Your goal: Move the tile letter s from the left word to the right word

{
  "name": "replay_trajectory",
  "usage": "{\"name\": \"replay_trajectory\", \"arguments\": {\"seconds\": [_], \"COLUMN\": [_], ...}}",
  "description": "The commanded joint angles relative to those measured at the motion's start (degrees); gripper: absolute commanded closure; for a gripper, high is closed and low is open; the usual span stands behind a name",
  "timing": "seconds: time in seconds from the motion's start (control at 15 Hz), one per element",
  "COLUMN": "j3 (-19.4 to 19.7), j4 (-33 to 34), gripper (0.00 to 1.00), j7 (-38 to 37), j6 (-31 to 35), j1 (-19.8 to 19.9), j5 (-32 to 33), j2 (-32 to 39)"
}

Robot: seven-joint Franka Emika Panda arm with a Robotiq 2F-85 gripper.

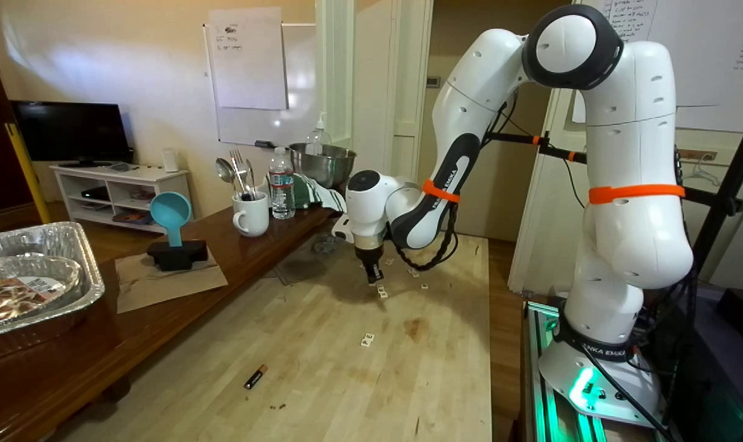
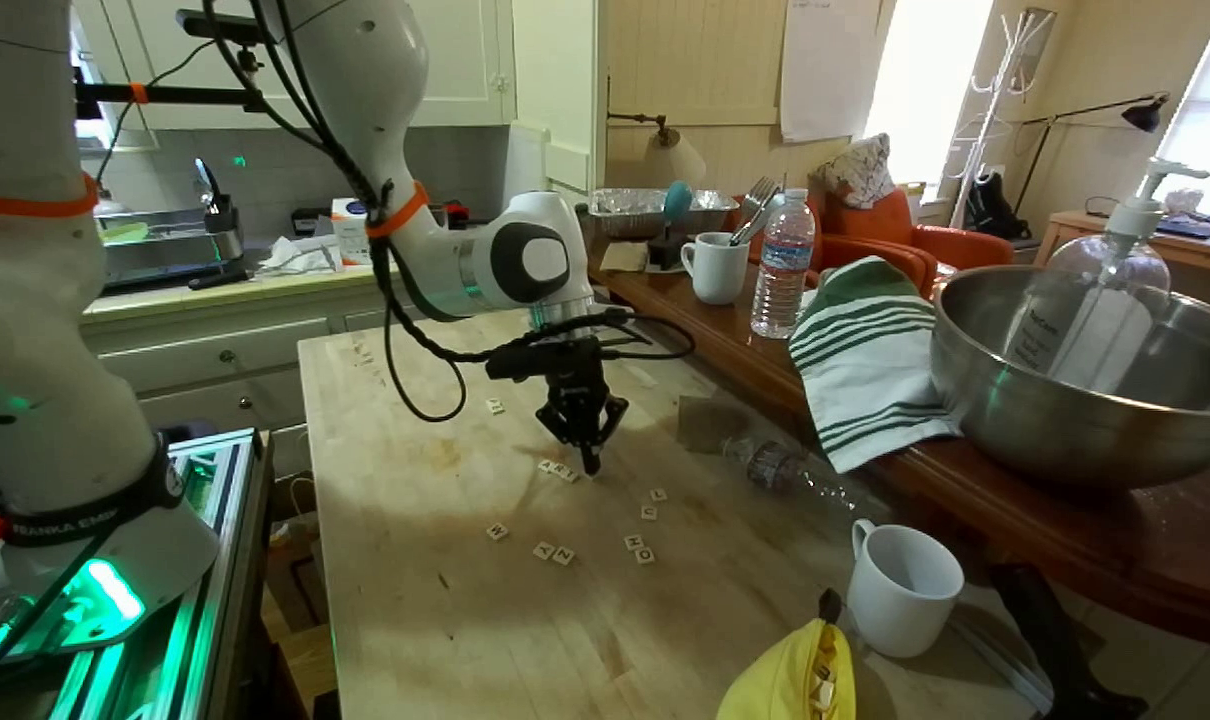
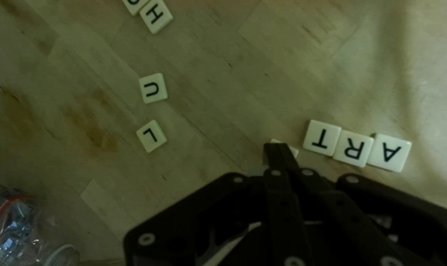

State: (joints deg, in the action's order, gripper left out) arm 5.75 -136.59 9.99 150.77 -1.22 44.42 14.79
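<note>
My gripper is shut, its fingertips together and pointing down; it also shows in both exterior views. A white tile is mostly hidden under the fingertips, so its letter cannot be read and I cannot tell if they touch it. Just right of it in the wrist view are the T tile, R tile and A tile, in a touching row. To the left are the U tile and L tile, apart. No letter S is readable.
The H tile lies at the wrist view's top. P and E tiles and a battery lie on the table. A plastic bottle, a white mug and a yellow pouch stand or lie near the raised wooden counter.
</note>
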Motion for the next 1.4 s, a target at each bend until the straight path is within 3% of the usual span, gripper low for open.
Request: {"name": "replay_trajectory", "arguments": {"seconds": [0.0, 1.33], "j3": [-0.01, -0.42], "j4": [-2.83, -4.53], "gripper": [1.0, 1.0], "j7": [-1.59, -1.79], "j6": [1.99, 1.87], "j1": [0.84, 1.67], "j5": [3.05, 6.69], "j2": [0.79, -0.05]}}
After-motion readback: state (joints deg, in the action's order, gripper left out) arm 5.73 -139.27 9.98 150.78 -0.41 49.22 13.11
